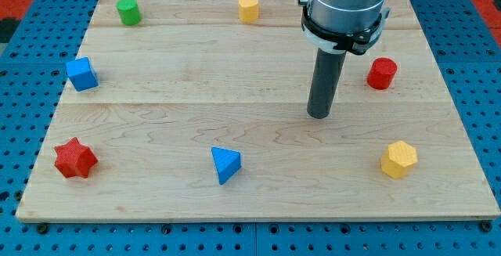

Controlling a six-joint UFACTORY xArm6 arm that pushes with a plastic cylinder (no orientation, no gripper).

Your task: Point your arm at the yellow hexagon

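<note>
The yellow hexagon [399, 160] lies near the view's bottom right on the wooden board [156, 131]. My tip [318, 116] rests on the board at centre right, up and to the left of the yellow hexagon, clearly apart from it. The red cylinder [382, 73] stands to the right of the rod, a little higher in the view.
A yellow block [248, 9] and a green cylinder [128, 11] sit near the top edge. A blue cube [81, 73] is at the left, a red star [75, 159] at the bottom left, a blue triangle [225, 164] at the bottom centre. Blue pegboard surrounds the board.
</note>
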